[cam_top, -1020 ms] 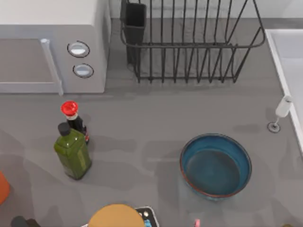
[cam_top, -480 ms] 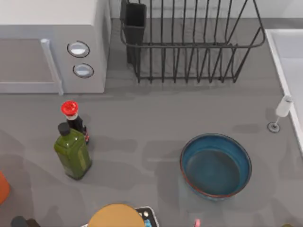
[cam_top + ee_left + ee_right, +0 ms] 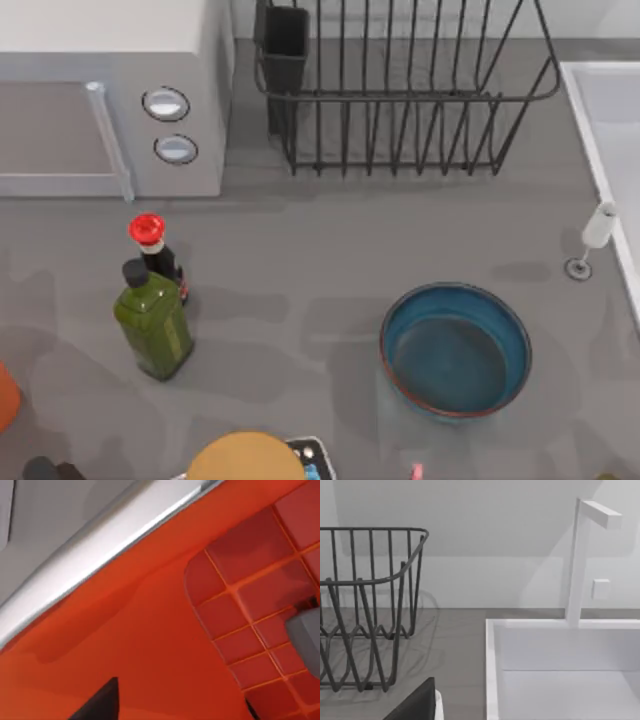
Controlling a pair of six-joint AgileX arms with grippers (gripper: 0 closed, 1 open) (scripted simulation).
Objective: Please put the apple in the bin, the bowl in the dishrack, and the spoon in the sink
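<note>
The blue bowl point(image 3: 455, 350) stands upright with nothing in it on the grey counter, right of centre. The black wire dishrack point(image 3: 400, 95) sits at the back, also seen as the dishrack point(image 3: 365, 605). The white sink point(image 3: 610, 130) runs along the right edge; the sink point(image 3: 560, 670) is bare inside. The orange bin point(image 3: 4, 395) peeks in at the left edge. My left gripper point(image 3: 97, 705) hangs past the counter's edge, over the orange cabinet front and red tiled floor point(image 3: 150, 630). My right gripper point(image 3: 417, 705) faces the sink's rim. The apple and the spoon are out of view.
A microwave point(image 3: 110, 100) fills the back left. A green bottle point(image 3: 153, 325) and a red-capped bottle point(image 3: 150, 240) stand at the left. A small white object point(image 3: 598, 225) sits by the sink's rim. A tan round thing point(image 3: 245, 458) lies at the front edge. A white tap point(image 3: 577, 560) rises behind the sink.
</note>
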